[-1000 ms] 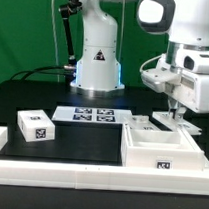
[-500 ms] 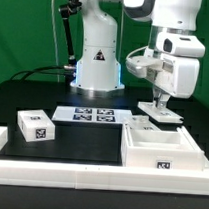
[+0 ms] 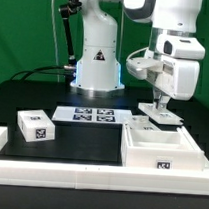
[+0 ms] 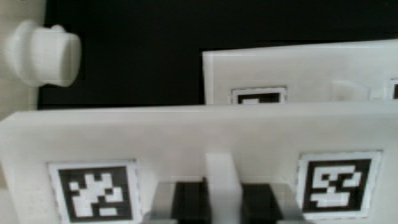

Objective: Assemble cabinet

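My gripper (image 3: 160,104) is at the exterior view's right, shut on a flat white cabinet panel (image 3: 166,114) that it holds just above the table behind the cabinet frame (image 3: 139,155), an open white box with a tag on its front. In the wrist view my gripper (image 4: 224,200) clamps a raised rib in the middle of this panel (image 4: 196,135), with a tag on either side. The dark fingers (image 4: 185,200) press against the rib. A second tagged white panel (image 4: 294,75) lies beyond it. A small white tagged block (image 3: 34,125) sits at the exterior view's left.
The marker board (image 3: 92,116) lies in front of the robot base. A long white border rail (image 3: 58,175) runs along the near edge. A white round knob (image 4: 45,52) shows in the wrist view, beside the panels. Another small tagged piece (image 3: 141,123) lies by the frame's far corner.
My gripper has moved toward the exterior view's left and a little up with the panel, and the wrist has kept its angle. Over the last half second the gripper and panel have sunk slightly.
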